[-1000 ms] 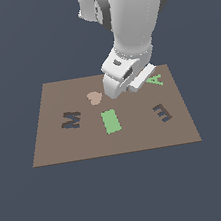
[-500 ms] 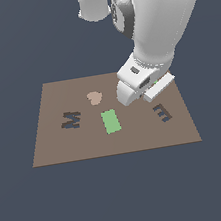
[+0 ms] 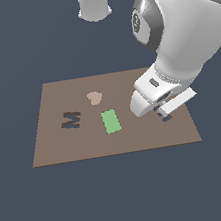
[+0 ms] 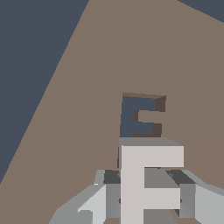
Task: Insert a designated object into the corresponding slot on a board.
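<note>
Since the shot half a second back, the arm (image 3: 181, 35) has swung further toward the exterior view's right and now hangs over that side of the board (image 3: 62, 145), where before it sat nearer the middle. The green letter that showed a second ago near the far edge is now hidden behind the arm.

From my wrist view, the gripper (image 4: 144, 197) is clamped on the whitish E block (image 4: 146, 183), one finger (image 4: 98, 201) on each side of it. The block is held above the board, not yet down in anything. Just past the block's upper edge I see the E-shaped slot (image 4: 139, 116), a recess with dark brown walls and a bluish-grey floor; block and slot face the same way. The block overlaps the near end of the slot in this view, though I can't tell how high it hangs above it.

In the exterior view the slot (image 3: 165, 117) is only a dark sliver peeking out under the gripper (image 3: 162, 108); the block itself is hidden there. Further toward the exterior view's left on the board lie the green rectangle (image 3: 111, 121), the tan heart (image 3: 95, 98) and the dark M shape (image 3: 71, 120), all well apart from the gripper.
</note>
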### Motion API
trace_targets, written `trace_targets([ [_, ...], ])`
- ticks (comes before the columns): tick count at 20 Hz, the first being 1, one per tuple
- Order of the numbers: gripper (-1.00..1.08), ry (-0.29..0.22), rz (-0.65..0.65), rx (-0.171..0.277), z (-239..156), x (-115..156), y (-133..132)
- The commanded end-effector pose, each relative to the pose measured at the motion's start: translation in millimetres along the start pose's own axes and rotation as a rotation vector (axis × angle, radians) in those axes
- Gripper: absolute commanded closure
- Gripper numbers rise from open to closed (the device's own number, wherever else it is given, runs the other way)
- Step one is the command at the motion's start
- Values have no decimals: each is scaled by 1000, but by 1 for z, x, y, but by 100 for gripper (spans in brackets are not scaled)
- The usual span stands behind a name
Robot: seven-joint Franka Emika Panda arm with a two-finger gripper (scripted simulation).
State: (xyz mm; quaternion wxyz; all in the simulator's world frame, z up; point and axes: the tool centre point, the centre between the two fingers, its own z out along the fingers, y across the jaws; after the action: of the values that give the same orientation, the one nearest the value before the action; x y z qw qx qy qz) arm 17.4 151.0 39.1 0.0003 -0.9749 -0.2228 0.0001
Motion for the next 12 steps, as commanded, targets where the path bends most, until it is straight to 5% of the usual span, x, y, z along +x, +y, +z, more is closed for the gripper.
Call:
trace_targets([
  [1, 108, 0, 29, 0, 0, 11, 0],
  [12, 108, 0, 82, -1, -1, 32, 2],
])
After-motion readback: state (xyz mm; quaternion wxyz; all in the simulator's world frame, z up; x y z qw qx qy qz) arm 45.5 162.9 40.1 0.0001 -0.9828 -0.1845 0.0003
